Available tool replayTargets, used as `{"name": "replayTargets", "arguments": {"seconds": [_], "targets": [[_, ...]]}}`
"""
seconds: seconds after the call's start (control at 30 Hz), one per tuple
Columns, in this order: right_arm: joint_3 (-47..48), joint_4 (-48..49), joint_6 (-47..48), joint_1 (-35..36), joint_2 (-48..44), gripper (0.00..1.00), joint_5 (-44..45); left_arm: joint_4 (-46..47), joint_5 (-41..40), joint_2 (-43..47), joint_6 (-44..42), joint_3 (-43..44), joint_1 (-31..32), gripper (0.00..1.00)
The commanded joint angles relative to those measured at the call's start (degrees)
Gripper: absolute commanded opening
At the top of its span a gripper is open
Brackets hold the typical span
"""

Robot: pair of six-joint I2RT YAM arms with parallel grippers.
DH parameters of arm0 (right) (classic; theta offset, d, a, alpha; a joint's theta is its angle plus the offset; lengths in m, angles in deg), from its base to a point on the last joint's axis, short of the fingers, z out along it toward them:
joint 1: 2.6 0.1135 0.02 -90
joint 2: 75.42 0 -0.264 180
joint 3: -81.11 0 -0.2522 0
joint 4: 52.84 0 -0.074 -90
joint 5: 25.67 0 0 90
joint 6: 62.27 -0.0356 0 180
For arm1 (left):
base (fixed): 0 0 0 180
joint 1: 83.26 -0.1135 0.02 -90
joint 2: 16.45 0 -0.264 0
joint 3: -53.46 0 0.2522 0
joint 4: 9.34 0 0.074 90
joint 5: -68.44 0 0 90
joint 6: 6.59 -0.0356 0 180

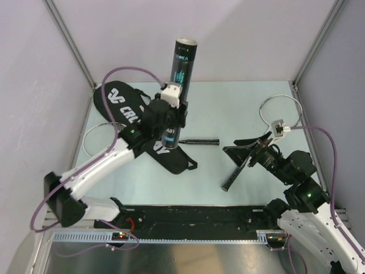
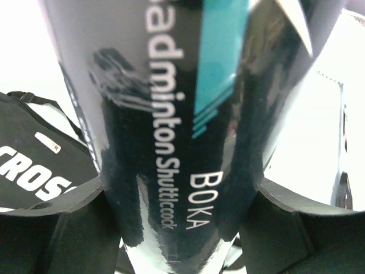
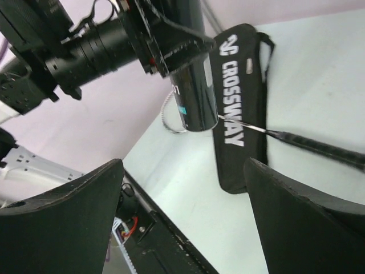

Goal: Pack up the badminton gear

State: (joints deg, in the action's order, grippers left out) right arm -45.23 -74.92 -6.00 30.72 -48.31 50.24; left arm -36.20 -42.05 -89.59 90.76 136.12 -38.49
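The left pincer [image 2: 181, 225] is clenching matte black pads [image 2: 51, 228] round a glossy dark cylindrical tube with teal print [image 2: 171, 103], holding it roughly upright. That slick skin could be sliding or tipping in the grip. Beneath this pincer, a long black fabric bag lettered CROSSWAY [image 1: 121, 103] is lying limp on the pale surface [image 1: 228, 103]. The right pincer [image 3: 182, 228] is gaping empty, with a thin black-handled racket [image 3: 319, 145] lying beyond it.

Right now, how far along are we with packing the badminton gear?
Nothing looks packed yet. The CROSSWAY bag lies flat on the table, with one racket across it and the other racket beside the open right gripper. In hand: the left gripper is shut on the tube, held upright above the bag. Left: tube and both rackets into the bag. No shuttlecocks show.
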Motion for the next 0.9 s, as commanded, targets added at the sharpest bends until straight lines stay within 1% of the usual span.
{"name": "replayTargets", "arguments": {"seconds": [0.0, 0.03, 0.1, 0.23, 0.4, 0.63, 0.73, 0.87], "targets": [[-1.11, -6.22, 0.98, 0.25, -1.36, 0.93, 10.12, 4.59, -5.89, -8.14, 7.53, 9.78, -1.73, 0.57], [-1.25, -6.95, 0.70, 0.25, -1.67, 0.96, 11.05, 4.89, -5.66, -10.87, 9.84, 11.62, -2.29, 0.57], [-1.37, -8.33, 0.03, 0.21, -2.32, 0.99, 12.34, 5.36, -5.21, -15.38, 14.17, 15.01, -3.30, 0.57], [-1.40, -9.78, -0.69, 0.25, -3.74, 0.99, 13.29, 7.84, -4.75, -22.31, 23.09, 19.17, -5.09, 0.58], [-1.43, -10.85, -1.48, 0.24, -4.94, 1.00, 12.89, 10.48, -9.04, -28.58, 35.51, 21.26, -6.11, 0.58], [-1.40, -15.38, -3.85, 0.23, -8.95, 0.99, 13.88, 15.96, -10.23, -39.75, 46.18, 26.55, -6.62, 0.62], [-1.40, -17.34, -4.23, 0.22, -9.22, 0.99, 16.45, 17.41, -10.71, -43.91, 51.23, 28.06, -7.03, 0.63], [-1.40, -16.78, -5.07, 0.25, -8.04, 0.99, 16.55, 18.97, -10.44, -48.03, 56.92, 28.93, -7.78, 0.67]]}}
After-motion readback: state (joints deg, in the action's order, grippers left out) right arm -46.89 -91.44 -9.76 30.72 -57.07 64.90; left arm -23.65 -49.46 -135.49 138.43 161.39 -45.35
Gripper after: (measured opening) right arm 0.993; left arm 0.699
